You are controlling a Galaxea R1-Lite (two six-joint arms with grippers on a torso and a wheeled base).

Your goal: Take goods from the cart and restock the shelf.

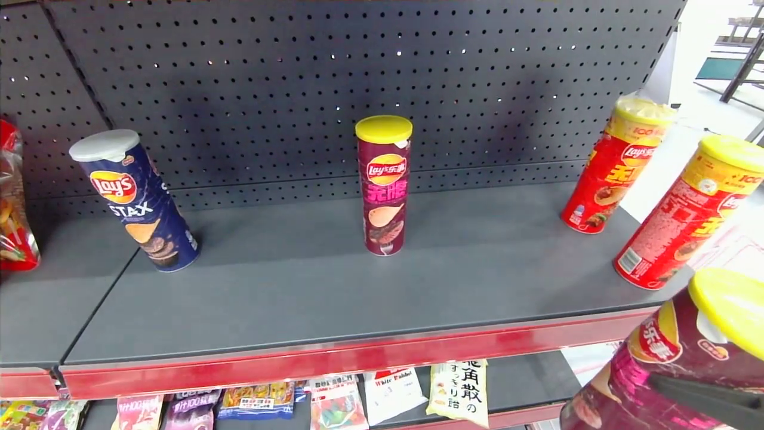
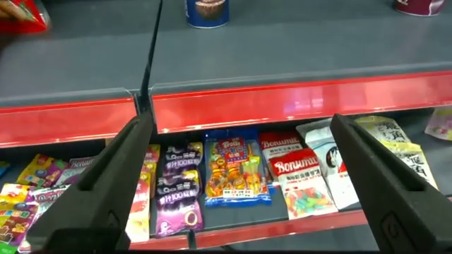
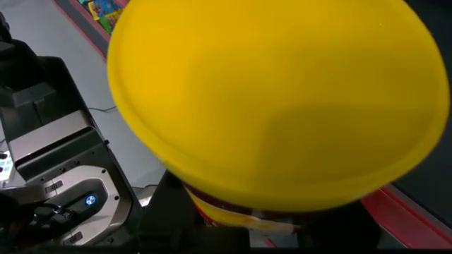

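Note:
A purple chips can with a yellow lid (image 1: 674, 358) is tilted at the lower right, in front of and below the grey shelf board (image 1: 334, 298). My right gripper (image 1: 707, 397) is shut on its body. In the right wrist view the yellow lid (image 3: 275, 99) covers nearly everything. My left gripper (image 2: 240, 123) is open with nothing between its fingers; it faces the shelf's red front strip (image 2: 282, 99), above the lower shelf.
On the board stand a blue can (image 1: 134, 200), a purple can (image 1: 384, 185) and two red cans (image 1: 618, 164), (image 1: 686, 212), with wide gaps on both sides of the purple can. A red bag (image 1: 15, 203) is at far left. Snack bags (image 2: 233, 173) fill the lower shelf.

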